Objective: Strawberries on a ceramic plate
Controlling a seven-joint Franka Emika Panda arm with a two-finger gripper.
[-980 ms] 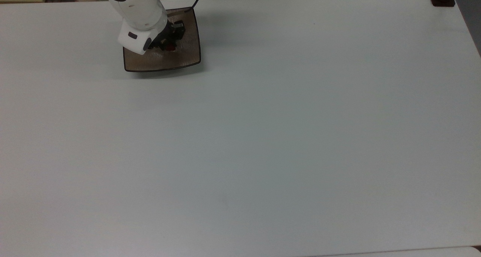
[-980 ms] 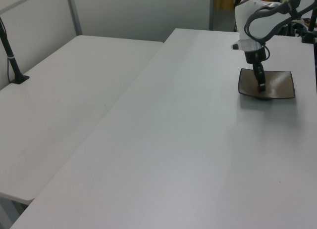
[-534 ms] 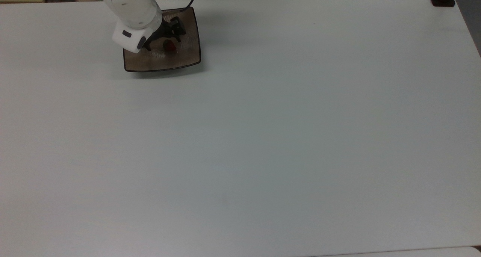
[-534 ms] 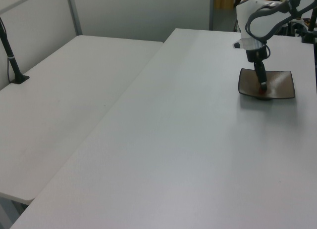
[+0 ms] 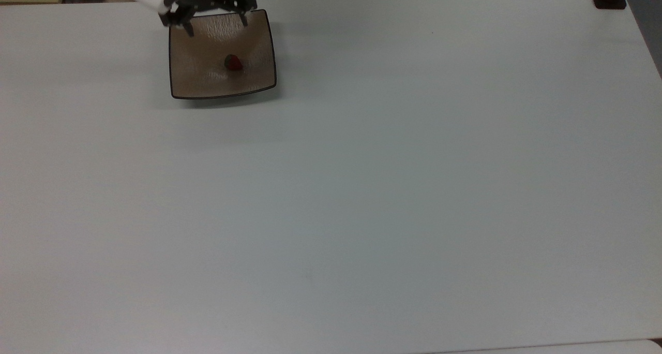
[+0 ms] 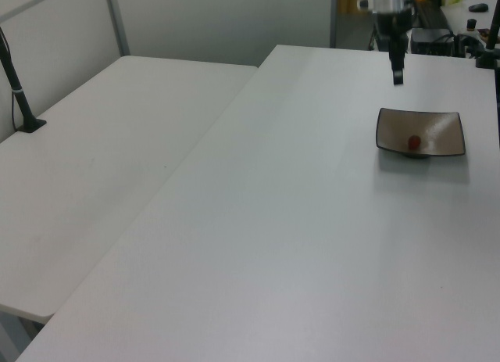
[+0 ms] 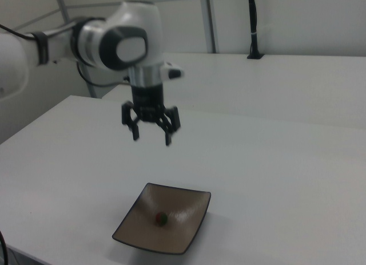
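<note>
One strawberry (image 7: pixel 162 218) lies on the ceramic plate (image 7: pixel 189 235); the right view shows the end effector (image 7: pixel 152 138) spread, empty.

The plate (image 5: pixel 207 82) was glossy tan-brown with a thin dark rim. The strawberry (image 5: pixel 234 62) on it was red with a dark green cap. The hand (image 7: pixel 151 133) was black, its arm (image 7: pixel 120 42) white and grey, the desk (image 5: pixel 362 188) plain white.

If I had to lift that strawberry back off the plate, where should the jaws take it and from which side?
Probably from straight above, closing across the red body of the strawberry, not the leafy cap. It lies alone near the middle of the shallow ceramic plate, whose upturned rim would hinder a low sideways approach. The gripper hangs open above the plate.
</note>
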